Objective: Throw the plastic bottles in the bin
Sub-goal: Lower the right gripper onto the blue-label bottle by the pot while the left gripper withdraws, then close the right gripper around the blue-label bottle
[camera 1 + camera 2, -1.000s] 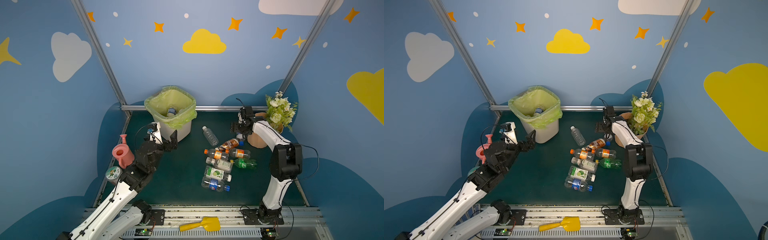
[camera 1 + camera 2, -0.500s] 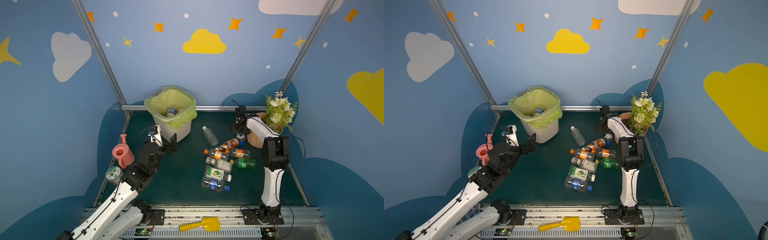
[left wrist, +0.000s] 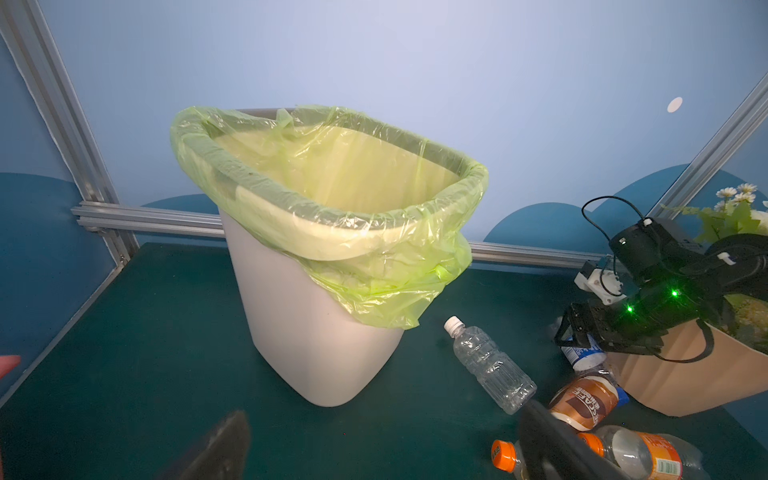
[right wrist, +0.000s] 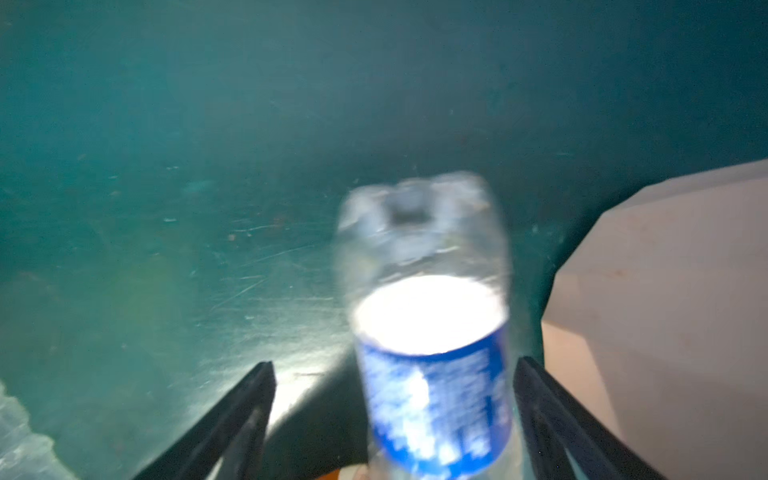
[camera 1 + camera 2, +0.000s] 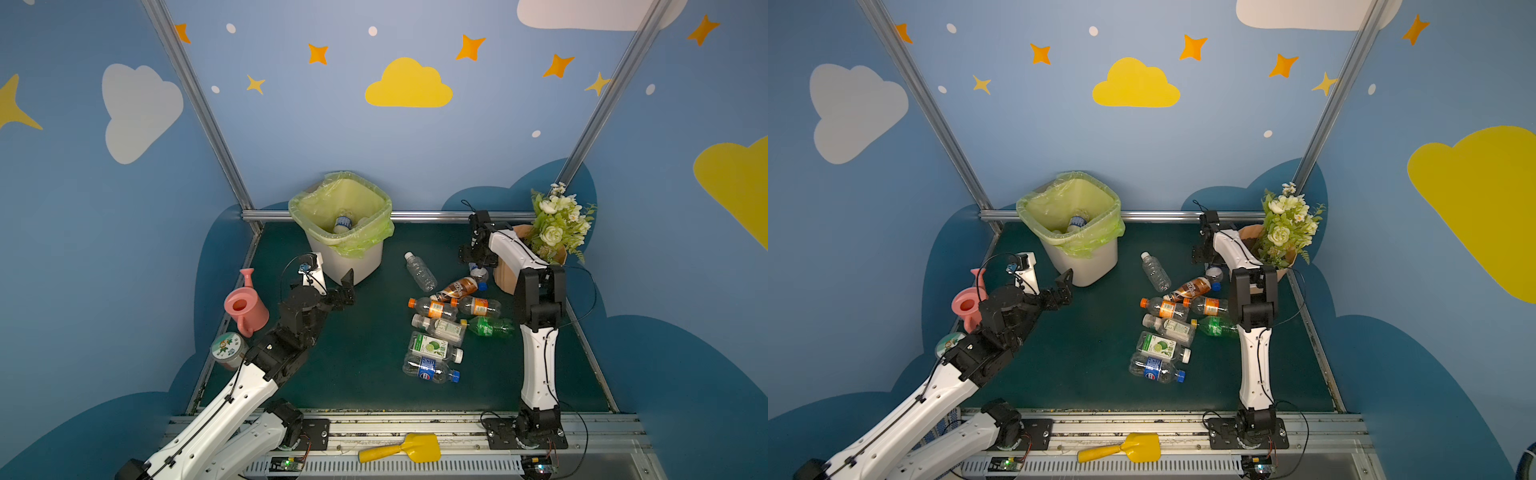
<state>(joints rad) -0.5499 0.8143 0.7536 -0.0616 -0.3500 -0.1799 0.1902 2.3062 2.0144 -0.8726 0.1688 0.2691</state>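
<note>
Bench (image 5: 365, 353): dark green, with seven bottles lying flat in a loose heap (image 5: 440, 328) on its near right half. These wait their turn.
Left gripper (image 3: 382, 436): it hovers high over the bench in front of the bin, fingers spread fully wide and empty. It is best kept out of the carry path.
Step in hand: I judge it to be the grasp of the blue-label bottle (image 4: 432, 399), which lies beyond the heap, just beside the flowerpot (image 5: 505, 278).
Right gripper (image 5: 477, 262): it points down over that bottle, fingers (image 4: 249, 399) open on either side of the label. One side shows a clear gap and the other looks very near, and nothing is gripped yet.
Grip: centre the bottle between the fingers first, then close across the label band, where the thin clear wall is likely stiffest. Squeeze gently, since an empty bottle probably buckles or pops out.
Clearance: the outer finger sits close to the pot wall, so a straight lift should avoid nudging it. The brown bottle (image 5: 457, 287) lies just beside the target and may roll if brushed.
Bin (image 3: 307, 332): it stands at the far left, well apart from the target, with a green liner folded over its rim and at least one bottle (image 5: 343, 222) inside. Carry high, clear the rim, and release over the middle.
</note>
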